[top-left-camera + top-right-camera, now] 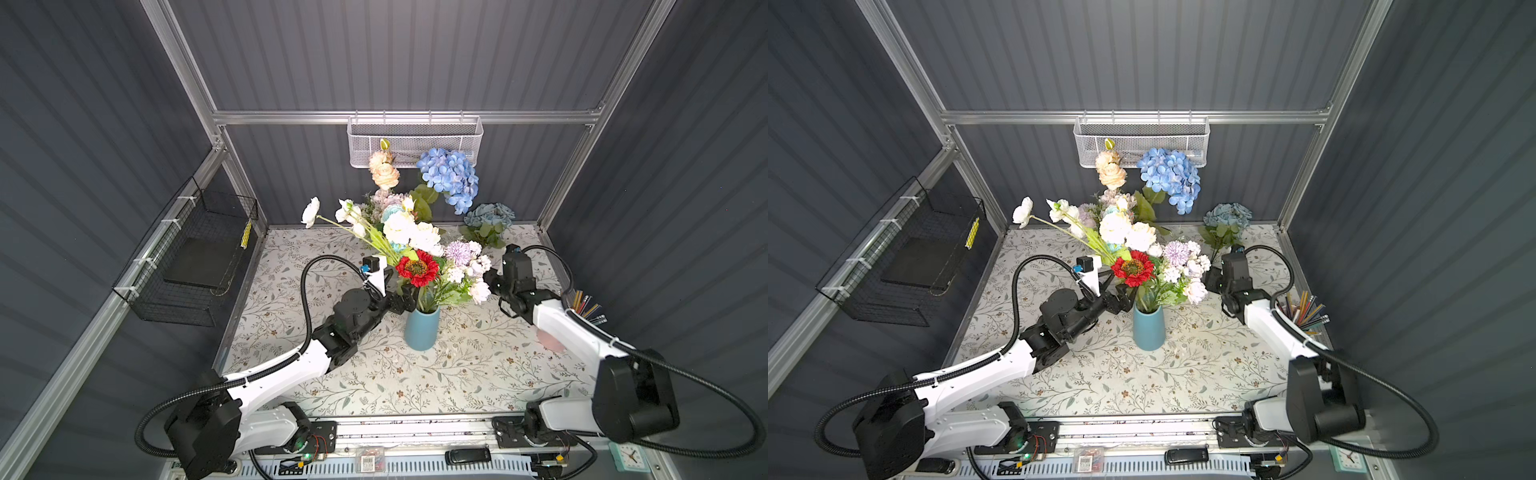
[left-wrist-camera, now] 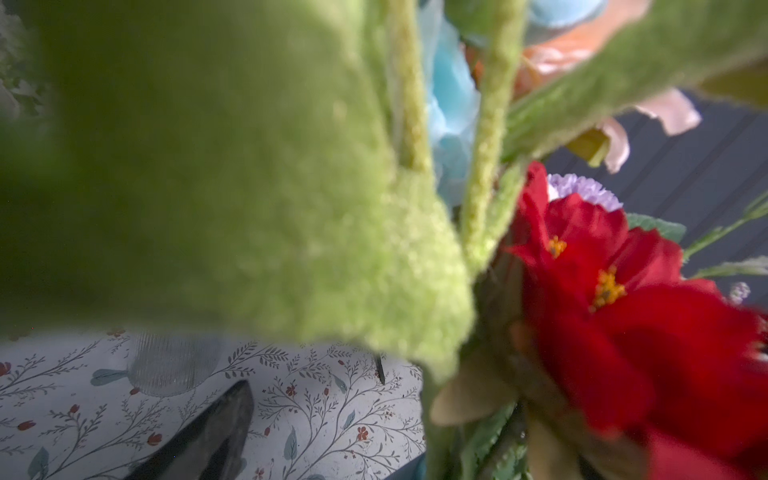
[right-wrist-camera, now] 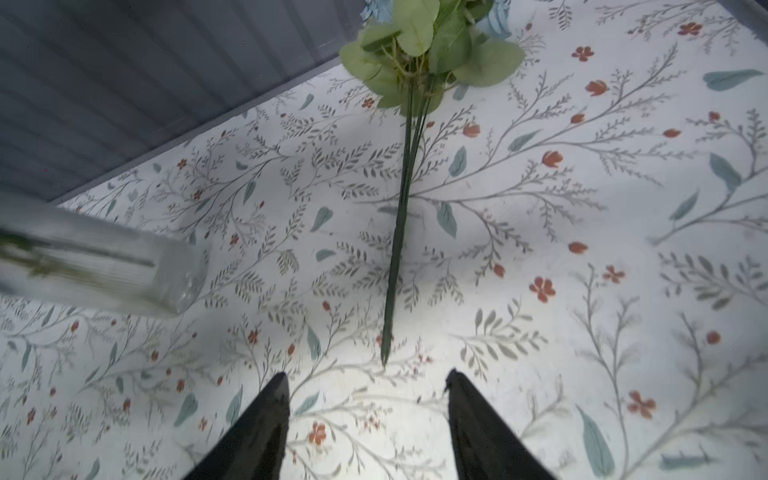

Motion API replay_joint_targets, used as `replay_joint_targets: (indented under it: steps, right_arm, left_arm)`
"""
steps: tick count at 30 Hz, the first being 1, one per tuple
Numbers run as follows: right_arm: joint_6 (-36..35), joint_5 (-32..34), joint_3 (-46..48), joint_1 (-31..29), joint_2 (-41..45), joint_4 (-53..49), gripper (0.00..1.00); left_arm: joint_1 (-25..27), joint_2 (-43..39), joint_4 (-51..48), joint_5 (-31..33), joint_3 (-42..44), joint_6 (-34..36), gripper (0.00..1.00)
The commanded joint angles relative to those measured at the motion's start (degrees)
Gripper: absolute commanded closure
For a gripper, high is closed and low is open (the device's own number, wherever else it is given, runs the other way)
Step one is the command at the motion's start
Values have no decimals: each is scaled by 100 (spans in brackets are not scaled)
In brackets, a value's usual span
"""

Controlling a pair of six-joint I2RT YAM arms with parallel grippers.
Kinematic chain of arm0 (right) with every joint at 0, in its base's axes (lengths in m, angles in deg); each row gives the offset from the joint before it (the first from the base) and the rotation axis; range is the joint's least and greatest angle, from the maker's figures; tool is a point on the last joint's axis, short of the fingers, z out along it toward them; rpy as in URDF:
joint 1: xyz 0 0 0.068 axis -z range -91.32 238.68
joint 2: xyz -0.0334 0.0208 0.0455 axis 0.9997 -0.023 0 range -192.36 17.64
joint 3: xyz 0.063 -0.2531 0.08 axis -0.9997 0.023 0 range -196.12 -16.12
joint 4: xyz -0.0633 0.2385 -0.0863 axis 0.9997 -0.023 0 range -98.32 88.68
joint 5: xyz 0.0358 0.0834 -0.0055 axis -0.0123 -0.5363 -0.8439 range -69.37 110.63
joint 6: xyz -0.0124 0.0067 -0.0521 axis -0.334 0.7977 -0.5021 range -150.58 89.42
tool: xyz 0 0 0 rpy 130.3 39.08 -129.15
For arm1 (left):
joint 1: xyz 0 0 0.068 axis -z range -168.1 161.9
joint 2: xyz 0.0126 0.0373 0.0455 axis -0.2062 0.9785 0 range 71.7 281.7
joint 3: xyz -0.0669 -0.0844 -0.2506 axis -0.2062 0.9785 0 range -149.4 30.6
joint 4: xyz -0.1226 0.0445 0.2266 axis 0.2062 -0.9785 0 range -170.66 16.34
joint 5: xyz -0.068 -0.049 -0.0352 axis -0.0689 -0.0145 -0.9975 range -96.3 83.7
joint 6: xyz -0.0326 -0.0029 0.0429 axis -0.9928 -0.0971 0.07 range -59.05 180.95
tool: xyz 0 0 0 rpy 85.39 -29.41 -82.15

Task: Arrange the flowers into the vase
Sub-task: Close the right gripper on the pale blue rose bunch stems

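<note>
Right now the blue vase [image 1: 422, 328] is standing mid-surface [image 1: 478, 374] in both top views and is carrying most of the flowers [image 1: 419, 249]. The red daisy [image 1: 417, 268] is sitting right above the vase mouth and the lilac bunch [image 1: 465, 262] is leaning out to the vase's right. The white and cream roses [image 1: 409, 232] are rising behind it, with a white spray [image 1: 311, 212] reaching far left of the vase. The peach roses [image 1: 384, 170] and bright blue hydrangea [image 1: 451, 178] are standing tall behind the vase; can't tell which container their stems are going into. One dusty-blue hydrangea bunch [image 1: 489, 218] is lying flat on the surface behind and right of the vase, not in it. The right gripper [image 3: 368, 374] is hovering right of the vase, fingers spread partway and gripping nothing. The stem end [image 3: 386, 353] of that bunch is lying just ahead of its fingertips, not touching. The left gripper [image 1: 402, 300] is sitting just left of the vase neck among leaves [image 2: 249, 208], jaws spread wide, clamping nothing. A clear glass vase [image 3: 104, 266] is showing in the right wrist view with stems inside.
</note>
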Motion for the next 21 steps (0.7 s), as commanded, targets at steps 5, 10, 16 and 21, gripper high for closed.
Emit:
replay_joint_targets:
  steps: [5, 10, 16, 21]
  right_arm:
    - [-123, -268, -1528, 416, -1735, -717, 40]
    - [-129, -493, -2524, 588, -2756, -1007, 41]
    - [-70, -529, -3590, 710, -3681, -1337, 43]
    - [77, -635, -4328, 771, -4355, -1577, 47]
  left_arm:
    - [-36, -38, 244, -109, 58, -89, 1]
    - [-38, -15, 280, -211, 68, -113, 1]
    - [-34, 121, 503, -382, 101, -256, 1]
    - [-33, 101, 511, -439, 104, -283, 1]
